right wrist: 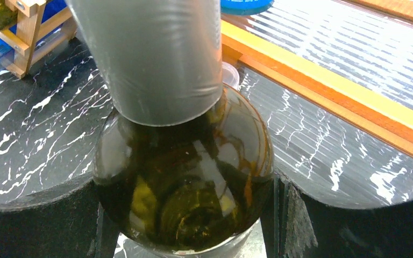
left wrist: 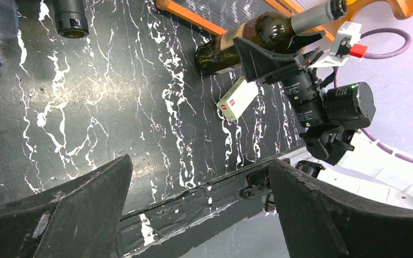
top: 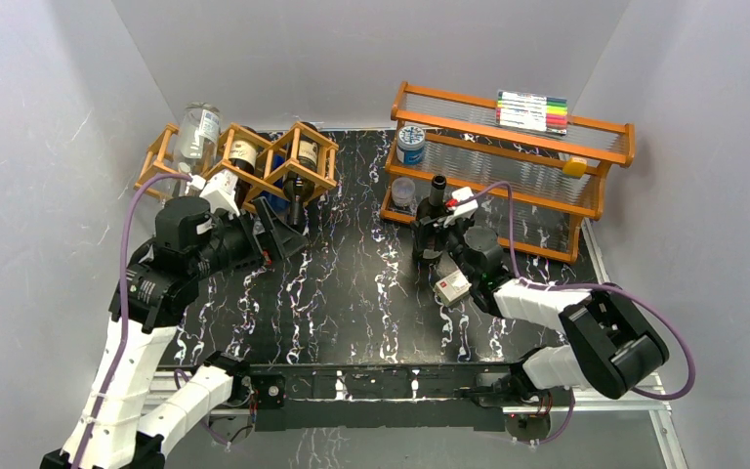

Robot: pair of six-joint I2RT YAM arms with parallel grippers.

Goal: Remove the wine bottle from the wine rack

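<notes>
The orange-brown wooden wine rack (top: 266, 166) stands at the back left with a clear bottle (top: 197, 130) and dark bottles (top: 302, 161) still in its cells. A dark green wine bottle (top: 434, 217) (left wrist: 258, 33) (right wrist: 183, 177) with a grey foil neck stands upright off the rack, in front of the orange shelf. My right gripper (top: 437, 237) (right wrist: 185, 215) is shut on its body, one finger on each side. The bottle's base rests on the table. My left gripper (top: 288, 233) (left wrist: 199, 209) hangs open and empty just in front of the rack.
An orange three-tier shelf (top: 547, 200) with clear slats fills the back right, holding a marker pack (top: 532, 109), a blue-lidded jar (top: 411, 143) and a clear cup (top: 403, 191). A small white box (top: 451, 286) (left wrist: 237, 100) lies on the black marbled table by my right wrist.
</notes>
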